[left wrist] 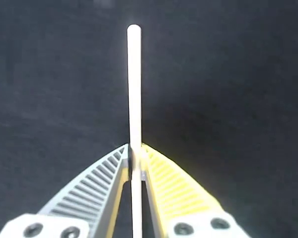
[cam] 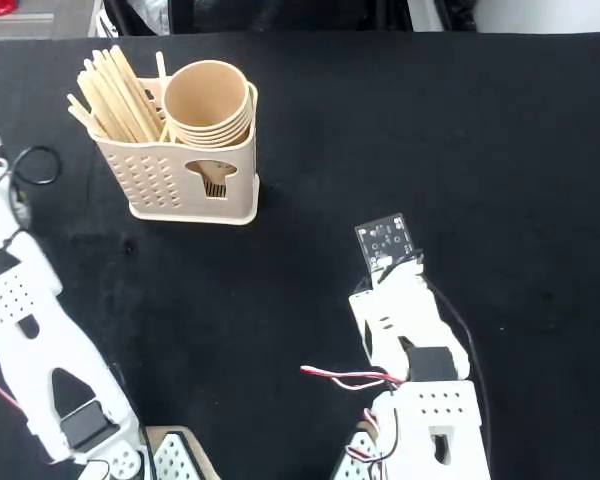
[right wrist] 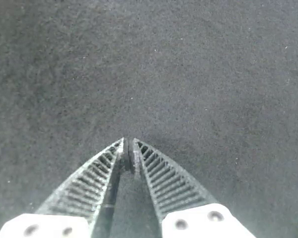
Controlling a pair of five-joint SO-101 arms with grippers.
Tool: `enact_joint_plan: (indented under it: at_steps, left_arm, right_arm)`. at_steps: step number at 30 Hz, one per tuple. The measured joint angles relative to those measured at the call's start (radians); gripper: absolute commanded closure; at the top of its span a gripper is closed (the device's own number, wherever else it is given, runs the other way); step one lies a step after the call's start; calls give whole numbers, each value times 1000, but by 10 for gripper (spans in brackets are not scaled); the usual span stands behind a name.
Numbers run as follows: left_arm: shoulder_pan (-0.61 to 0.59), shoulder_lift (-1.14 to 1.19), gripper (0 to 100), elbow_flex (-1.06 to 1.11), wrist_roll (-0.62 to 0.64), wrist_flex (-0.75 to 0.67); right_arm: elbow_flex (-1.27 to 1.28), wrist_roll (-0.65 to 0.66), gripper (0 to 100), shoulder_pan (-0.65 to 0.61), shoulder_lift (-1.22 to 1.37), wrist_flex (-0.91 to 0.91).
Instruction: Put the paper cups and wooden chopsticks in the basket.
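– left gripper [left wrist: 134, 157]: clenched on one wooden chopstick [left wrist: 134, 84], pinched near the fingertips, the long free end pointing ahead over the black cloth [left wrist: 238, 74]. right gripper [right wrist: 128, 151]: closed on nothing, near the cloth.
– and where do the other things stand?
– basket [cam: 170, 185] at the far left of the table. a stack of paper cups [cam: 208, 100] stands in its right compartment, a bundle of chopsticks [cam: 115, 95] in its left. your left arm [cam: 30, 340] sits at the near left, well apart from the basket.
– what could go wrong from here?
– you hold a thin round stick at one narrow point, so it may pivot or slide out on the way. the left compartment is crowded, so the free end may catch on the rim or on the leaning sticks and tip the basket, which looks light.
– anything hard to make out?
– the stick's rear end runs off the wrist view between the fingers. its height over the cloth cannot be told.
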Motion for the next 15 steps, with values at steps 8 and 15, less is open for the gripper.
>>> enact_joint_plan:
  at_steps: [8,15]
  left_arm:
    - [80,-133,970,265,0,0]
    - [83,-195,970,390,0,0]
  right_arm:
    - [0,0,987,0,0,0]
    - [0,0,987,0,0,-29]
